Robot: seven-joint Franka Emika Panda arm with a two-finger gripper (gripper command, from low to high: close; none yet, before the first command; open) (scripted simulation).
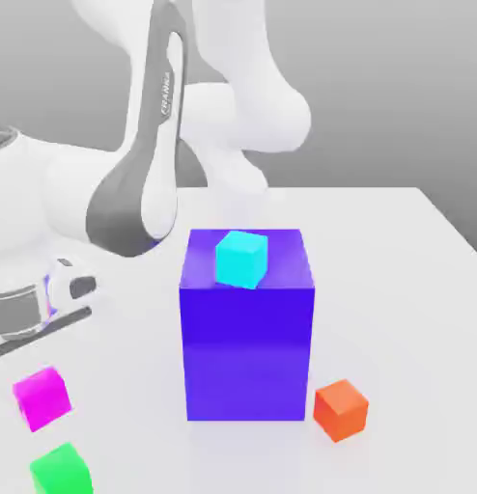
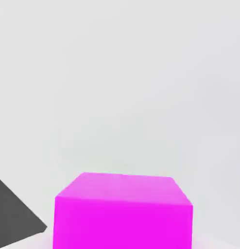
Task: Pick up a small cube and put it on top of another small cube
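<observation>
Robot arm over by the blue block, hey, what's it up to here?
The robot arm seems to be working on the pink cube, which looms large in the hand view; whether it has hold of it, I can't tell. The pink cube isn't stacked on another cube. A green cube is near it, a light blue cube sits on the big blue block, and an orange cube is beside that block.
</observation>
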